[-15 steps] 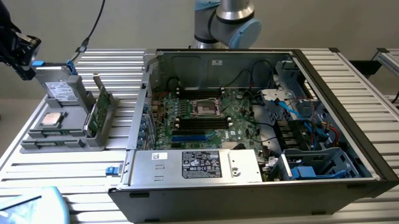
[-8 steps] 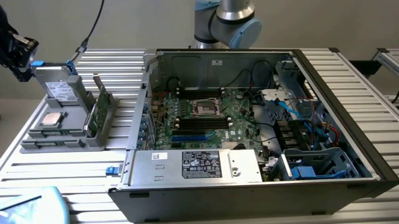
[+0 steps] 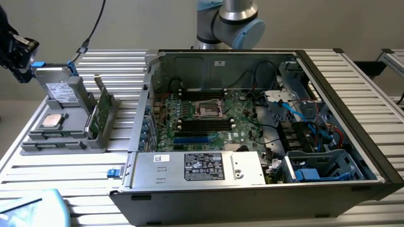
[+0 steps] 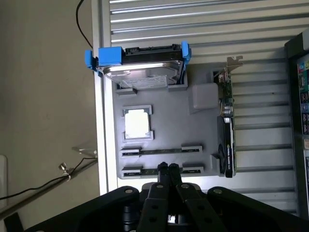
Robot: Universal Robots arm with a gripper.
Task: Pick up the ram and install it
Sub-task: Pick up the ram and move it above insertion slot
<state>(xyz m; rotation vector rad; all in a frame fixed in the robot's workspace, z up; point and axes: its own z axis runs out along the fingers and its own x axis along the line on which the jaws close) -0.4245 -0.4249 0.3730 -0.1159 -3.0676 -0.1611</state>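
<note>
Two ram sticks sit edge-up in the gray tray; gripper hovers above that tray, jaws pressed together, empty. Risk: descending closed, it strikes a stick instead of straddling it.

The gripper covers the middle of one ram; the arm is cut off above its joint.
</note>
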